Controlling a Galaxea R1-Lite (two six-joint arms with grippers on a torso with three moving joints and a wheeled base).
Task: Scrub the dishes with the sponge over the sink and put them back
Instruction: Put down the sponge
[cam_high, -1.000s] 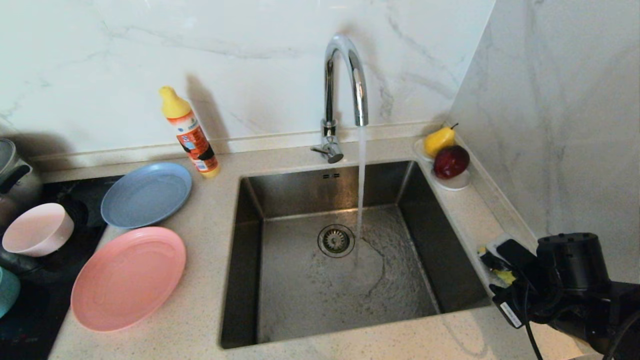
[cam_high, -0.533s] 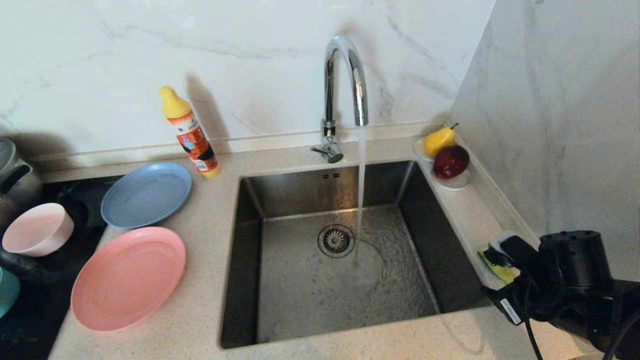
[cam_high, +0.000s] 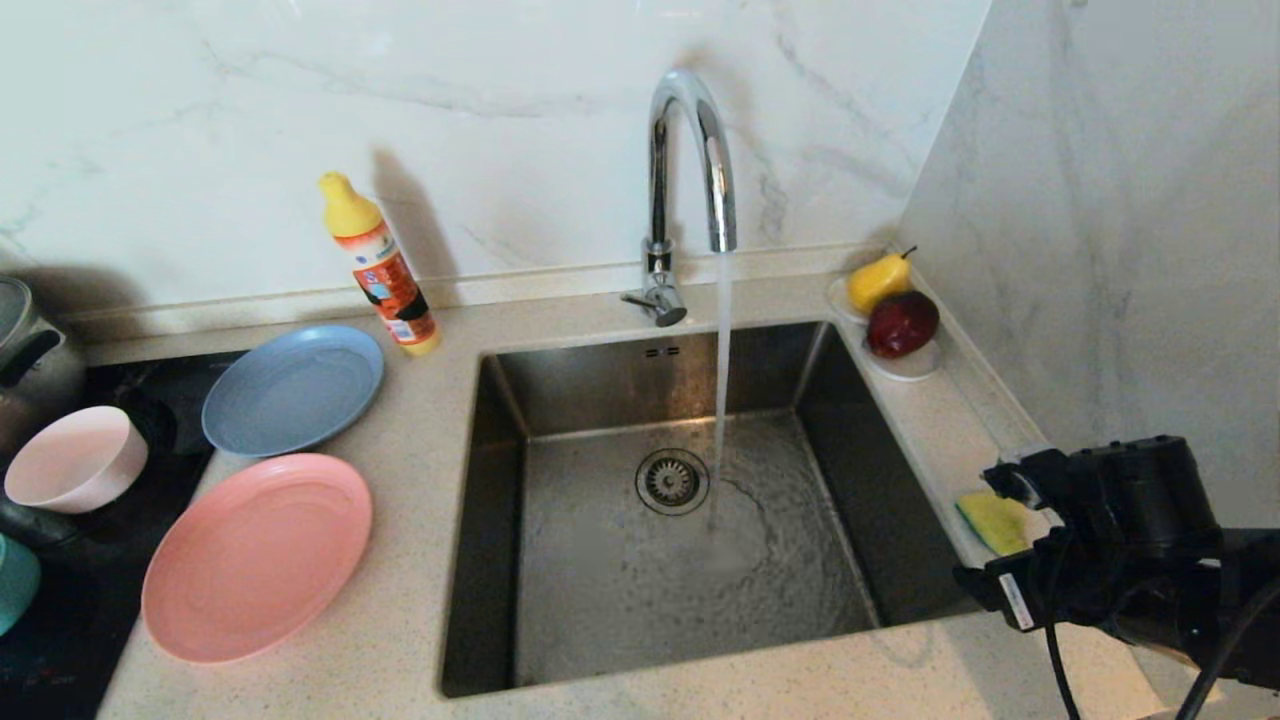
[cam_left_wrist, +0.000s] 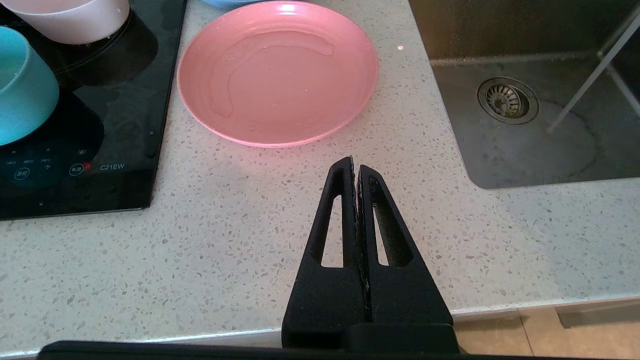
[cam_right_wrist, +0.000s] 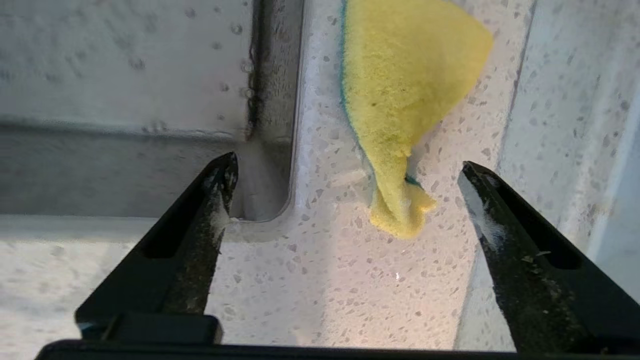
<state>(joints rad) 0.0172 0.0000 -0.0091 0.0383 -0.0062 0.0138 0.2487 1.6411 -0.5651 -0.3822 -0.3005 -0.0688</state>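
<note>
Right gripper (cam_right_wrist: 347, 170) wide open, empty, wrist view showing crumpled sponge (cam_right_wrist: 405, 100) beyond its tips

Likely home kitchen, sink (cam_high: 560, 400) (tap (cam_high: 690, 180) running), hob (cam_left_wrist: 75, 150), marble walls

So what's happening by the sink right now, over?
Right gripper open above sponge on the counter. Left gripper shut, parked by pink plate. Tap running. Nothing blocking.
</note>
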